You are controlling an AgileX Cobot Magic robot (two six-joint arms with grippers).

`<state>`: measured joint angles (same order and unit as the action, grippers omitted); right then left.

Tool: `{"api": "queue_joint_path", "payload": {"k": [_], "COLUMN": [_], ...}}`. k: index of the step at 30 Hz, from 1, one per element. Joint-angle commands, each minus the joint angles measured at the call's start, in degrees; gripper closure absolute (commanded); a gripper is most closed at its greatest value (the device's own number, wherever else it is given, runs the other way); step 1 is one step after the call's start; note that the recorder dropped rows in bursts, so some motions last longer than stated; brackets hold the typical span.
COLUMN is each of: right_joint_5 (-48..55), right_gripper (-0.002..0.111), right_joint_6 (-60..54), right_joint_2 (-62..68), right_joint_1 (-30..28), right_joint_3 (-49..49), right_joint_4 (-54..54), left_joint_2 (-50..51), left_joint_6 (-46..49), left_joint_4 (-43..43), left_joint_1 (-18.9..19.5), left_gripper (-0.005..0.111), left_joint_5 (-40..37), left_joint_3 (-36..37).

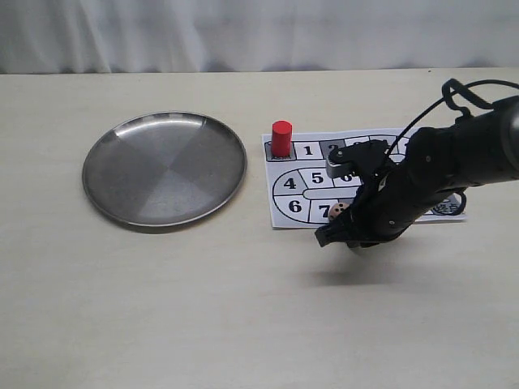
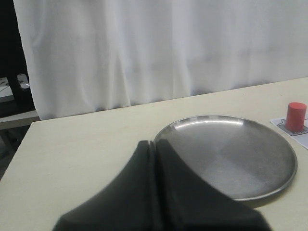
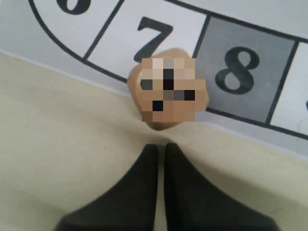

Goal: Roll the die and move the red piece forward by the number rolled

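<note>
The red piece stands upright on the board's corner square, left of square 1, and shows far off in the left wrist view. The pale die lies on the paper board at its near edge, by squares 7 and 8; in the right wrist view the die sits just beyond the fingertips. My right gripper hovers low at that edge, shut, with nothing between its fingers. The left gripper is shut and empty, pointing toward the plate; it is out of the exterior view.
A round steel plate rests left of the board with nothing in it. The right arm covers the board's right part. A white curtain hangs behind the table's far edge.
</note>
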<state>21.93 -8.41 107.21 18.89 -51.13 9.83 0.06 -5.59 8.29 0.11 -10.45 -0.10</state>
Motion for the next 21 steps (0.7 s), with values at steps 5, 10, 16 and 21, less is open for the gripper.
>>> {"api": "queue_joint_path", "payload": {"k": [5, 10, 16, 21], "right_joint_5": [3.9, 2.89, -3.27, -6.48], "right_gripper": [0.104, 0.104, 0.104, 0.104], "right_joint_6": [0.28, 0.28, 0.18, 0.02], "right_joint_2": [-4.2, -12.01, -20.08, -21.35], "right_joint_1": [-0.14, -0.14, -0.14, -0.14], "right_joint_3": [-0.16, -0.16, -0.16, -0.16], "right_joint_4": [0.4, 4.06, 4.92, 4.92], "left_joint_2": [-0.06, -0.06, -0.06, -0.06], "left_joint_6": [-0.05, -0.05, -0.05, -0.05], "left_joint_4": [0.0, 0.0, 0.0, 0.0], "left_joint_1": [-0.14, -0.14, -0.14, -0.14], "left_gripper": [0.107, 0.107, 0.107, 0.107], "left_joint_5": [0.52, 0.52, 0.52, 0.52], "left_joint_3": [0.1, 0.1, 0.1, 0.1]}}
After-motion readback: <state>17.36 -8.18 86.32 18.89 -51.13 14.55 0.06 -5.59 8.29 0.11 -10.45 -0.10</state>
